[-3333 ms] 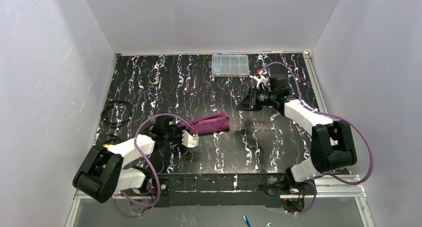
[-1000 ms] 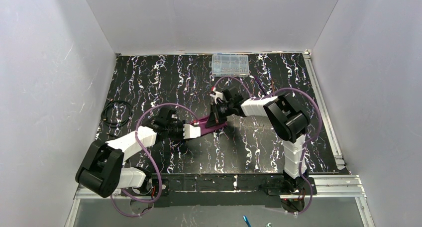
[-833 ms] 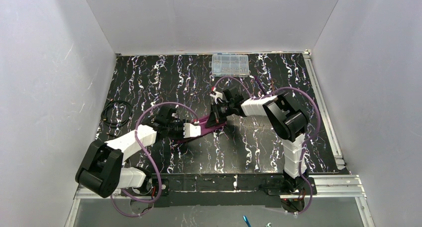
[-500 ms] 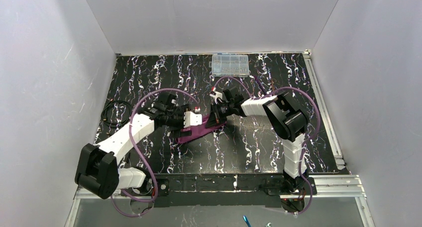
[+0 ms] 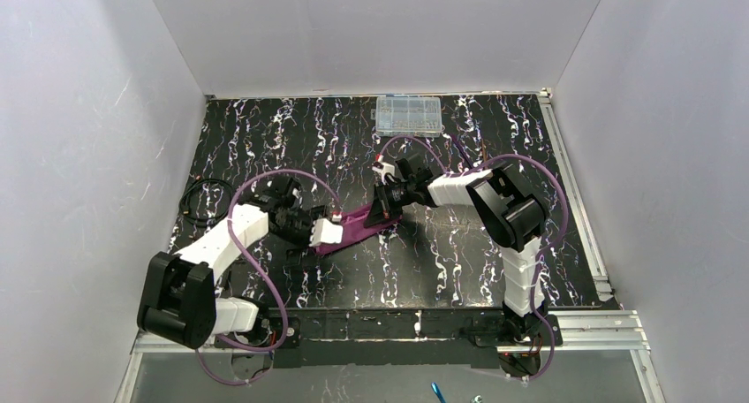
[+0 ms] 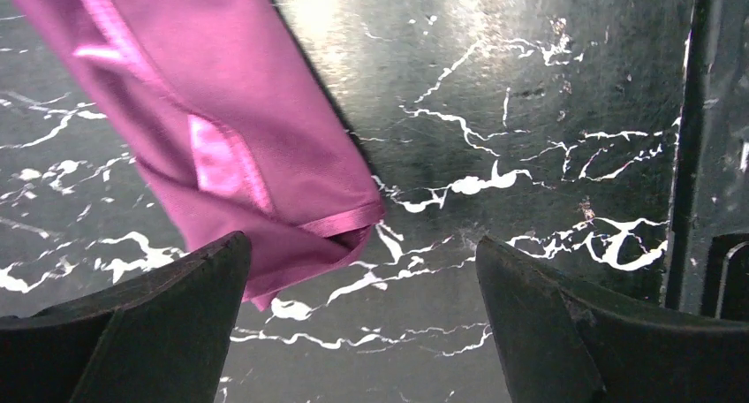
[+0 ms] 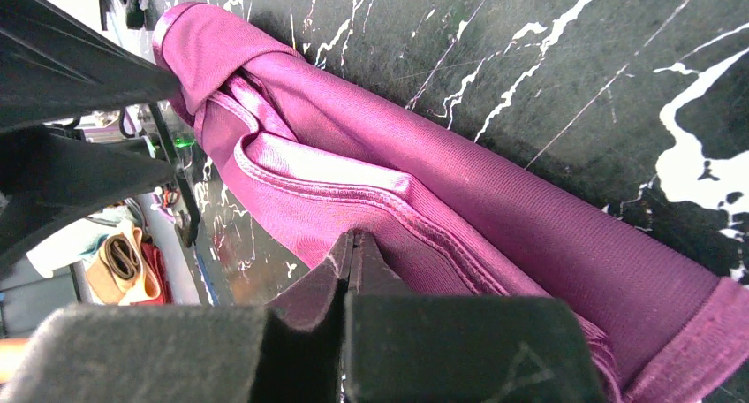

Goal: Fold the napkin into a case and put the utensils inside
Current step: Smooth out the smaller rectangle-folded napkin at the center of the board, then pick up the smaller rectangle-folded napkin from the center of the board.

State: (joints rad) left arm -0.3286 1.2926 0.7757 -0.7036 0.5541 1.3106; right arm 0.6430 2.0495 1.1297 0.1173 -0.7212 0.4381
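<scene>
The plum-purple napkin [image 5: 360, 225] lies folded into a narrow, slanted strip on the black marbled table [image 5: 459, 262]. My left gripper [image 5: 329, 232] hovers open at the strip's lower left end. In the left wrist view that end of the napkin [image 6: 221, 111] sits just ahead of the left finger and reaches into the gap between my left gripper's fingers. My right gripper [image 5: 386, 210] is shut at the strip's upper right end. Its joined tips [image 7: 353, 239] rest against the napkin's [image 7: 380, 178] folds, and no cloth shows between them. The utensils are at the back right of the table.
A clear plastic compartment box [image 5: 408, 116] sits at the back of the table. A coil of black cable [image 5: 206, 200] lies by the left wall. White walls enclose three sides, and a metal rail [image 5: 574, 200] runs along the right edge.
My left gripper opened and let go of the napkin's left end, rose toward the back, then came down again beside that end. The right gripper stayed put.
</scene>
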